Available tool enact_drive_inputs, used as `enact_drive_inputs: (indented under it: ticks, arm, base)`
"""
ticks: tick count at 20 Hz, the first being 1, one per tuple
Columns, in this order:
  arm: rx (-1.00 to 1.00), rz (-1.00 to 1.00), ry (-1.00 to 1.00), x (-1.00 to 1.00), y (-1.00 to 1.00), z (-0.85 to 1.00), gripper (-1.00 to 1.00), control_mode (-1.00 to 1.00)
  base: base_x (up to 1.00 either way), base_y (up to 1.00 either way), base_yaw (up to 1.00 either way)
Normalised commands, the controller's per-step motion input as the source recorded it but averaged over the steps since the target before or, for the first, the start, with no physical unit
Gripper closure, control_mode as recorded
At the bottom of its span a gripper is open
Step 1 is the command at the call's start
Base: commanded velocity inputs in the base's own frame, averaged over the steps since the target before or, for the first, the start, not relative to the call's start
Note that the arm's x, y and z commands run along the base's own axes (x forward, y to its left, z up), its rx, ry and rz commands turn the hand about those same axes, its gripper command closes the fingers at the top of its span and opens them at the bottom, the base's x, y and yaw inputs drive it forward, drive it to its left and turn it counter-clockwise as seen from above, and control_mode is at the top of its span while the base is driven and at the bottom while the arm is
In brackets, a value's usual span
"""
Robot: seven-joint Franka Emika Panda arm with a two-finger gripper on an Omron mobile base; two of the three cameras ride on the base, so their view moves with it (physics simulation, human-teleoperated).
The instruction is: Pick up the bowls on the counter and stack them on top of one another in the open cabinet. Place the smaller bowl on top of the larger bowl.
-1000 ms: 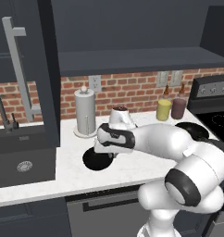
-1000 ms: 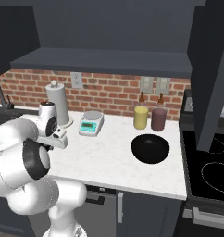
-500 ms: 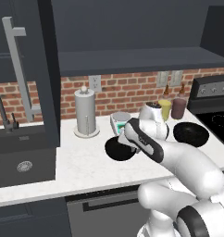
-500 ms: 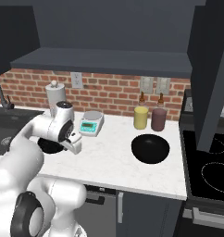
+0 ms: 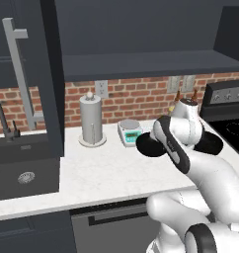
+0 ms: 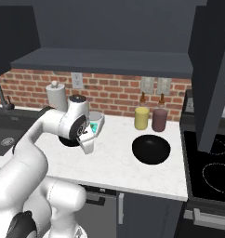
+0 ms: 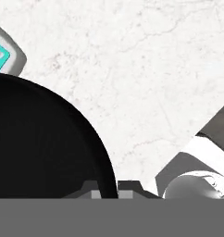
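A: How do the jaws of the white arm's two-finger gripper (image 7: 107, 187) stand?

B: Clenched on the rim of a plain glossy black round bowl (image 7: 40, 143). In the hand view the rim edge runs down between the two dark tips, and the bowl's dark body spreads out to one side of them.

A: Is that bowl on the tabletop?

B: No, it hangs clear of the white, faintly marbled stone tabletop (image 5: 111, 173). In the left base view it (image 5: 150, 147) sits in the air just in front of the small grey kitchen scale with a teal display (image 5: 130, 132). In the right base view it (image 6: 68, 141) is mostly hidden behind the hand.

A: And the second bowl?

B: The other glossy black round bowl (image 6: 151, 149) lies on the tabletop, well apart from the scale on its far side, just in front of a yellow jar (image 6: 142, 118) and a dark maroon jar (image 6: 159, 120) by the brick wall.

A: The cabinet?

B: The dark slate-blue open wall cabinet (image 5: 141, 64) sits above the scale, its shelf dark. Its tall door with the long grey bar handle (image 5: 20, 74) stands out beyond the grey paper-towel holder (image 5: 92, 120), which is next to the scale.
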Motion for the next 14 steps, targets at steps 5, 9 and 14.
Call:
enact_drive_inputs:
  ticks: [5, 9, 14]
  arm:
    - [0.00, -0.45, 0.00, 0.01, -0.64, 0.13, 1.00, -1.00]
    - [0.00, -0.39, 0.00, 0.13, -0.66, 0.00, 1.00, -1.00]
    - [0.00, -0.27, 0.02, 0.24, -0.75, 0.11, 1.00, -1.00]
  base:
    - [0.00, 0.00, 0.00]
    - [0.00, 0.00, 0.00]
    - [0.00, 0.00, 0.00]
